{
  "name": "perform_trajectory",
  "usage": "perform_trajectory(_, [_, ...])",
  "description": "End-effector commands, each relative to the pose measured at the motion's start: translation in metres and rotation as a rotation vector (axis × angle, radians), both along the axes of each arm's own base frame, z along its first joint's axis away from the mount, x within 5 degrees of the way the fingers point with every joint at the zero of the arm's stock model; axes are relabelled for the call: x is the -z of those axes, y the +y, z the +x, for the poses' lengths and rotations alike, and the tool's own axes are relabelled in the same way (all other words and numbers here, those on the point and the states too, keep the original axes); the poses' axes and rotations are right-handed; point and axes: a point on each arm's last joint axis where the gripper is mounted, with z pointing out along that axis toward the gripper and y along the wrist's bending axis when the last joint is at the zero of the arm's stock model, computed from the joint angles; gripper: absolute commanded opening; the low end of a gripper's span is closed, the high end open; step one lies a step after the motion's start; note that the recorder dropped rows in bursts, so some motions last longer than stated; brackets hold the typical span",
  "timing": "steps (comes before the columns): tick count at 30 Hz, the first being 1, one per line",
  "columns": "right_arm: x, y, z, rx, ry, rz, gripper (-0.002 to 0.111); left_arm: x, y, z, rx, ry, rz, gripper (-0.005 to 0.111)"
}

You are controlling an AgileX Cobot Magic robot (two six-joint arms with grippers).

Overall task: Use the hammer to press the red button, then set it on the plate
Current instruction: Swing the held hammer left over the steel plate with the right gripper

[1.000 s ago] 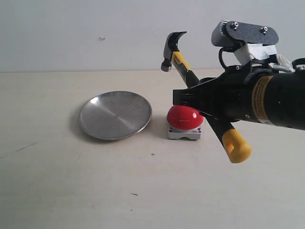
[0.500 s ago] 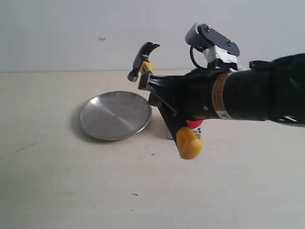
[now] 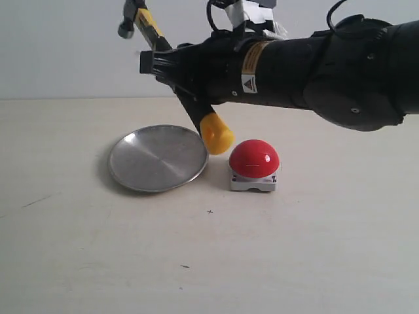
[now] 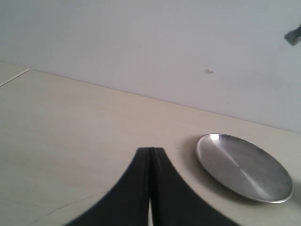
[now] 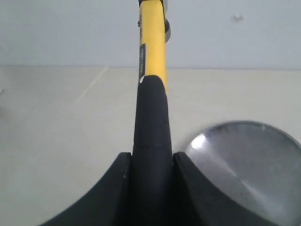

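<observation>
Right gripper (image 3: 162,64): I have it clamped around the hammer (image 3: 149,27) at the black grip, with the head up toward 11 o'clock and the yellow butt down toward 5.
Hammer: in the air, butt just over the plate (image 3: 158,157) at its 3 o'clock rim. I judge it is angled for laying down there.
Button (image 3: 254,157): uncovered, just beside the plate at its 3 o'clock.
Left gripper (image 4: 150,155): fingers pressed together on nothing, out of the way.
Surface: table (image 3: 294,248), pale matte beige with a few dark specks.
Room: plain pale wall (image 3: 65,46).

Exterior view: hammer (image 3: 149,25) head clipped by the top edge | grip's middle buried inside the right tool (image 3: 171,65) | right wrist view: plate (image 5: 249,160) cut by the frame edge | left wrist view: hammer head a blurred sliver at the edge
</observation>
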Motion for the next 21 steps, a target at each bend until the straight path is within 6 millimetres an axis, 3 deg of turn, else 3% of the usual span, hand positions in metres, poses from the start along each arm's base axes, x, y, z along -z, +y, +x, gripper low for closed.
perform_trajectory(1, [-0.022,0.011,-0.005,-0.042,-0.227,0.113,0.000,0.001,0.000,0.000,-0.004,0.001,0.004,0.000])
perform_trajectory(2, [-0.019,0.013,-0.006,-0.015,-0.221,0.121,0.000,0.001,0.000,0.000,-0.004,0.001,0.004,0.000])
perform_trajectory(4, [0.011,0.024,-0.010,0.141,-0.145,0.142,0.000,0.001,0.000,0.000,-0.004,0.001,0.004,0.000])
perform_trajectory(8, [0.052,0.039,-0.012,0.251,-0.105,0.120,0.000,0.001,0.000,0.000,-0.004,0.001,0.004,0.000])
perform_trajectory(11, [0.092,0.058,0.003,0.273,0.009,0.153,0.000,0.001,0.000,0.000,-0.004,0.001,0.004,0.000])
perform_trajectory(16, [0.116,0.069,0.039,0.302,0.129,0.177,0.000,0.001,0.000,0.000,-0.004,0.001,0.004,0.000])
perform_trajectory(21, [0.127,0.058,0.069,0.352,0.174,0.292,0.000,0.001,0.000,0.000,-0.004,0.001,0.004,0.000])
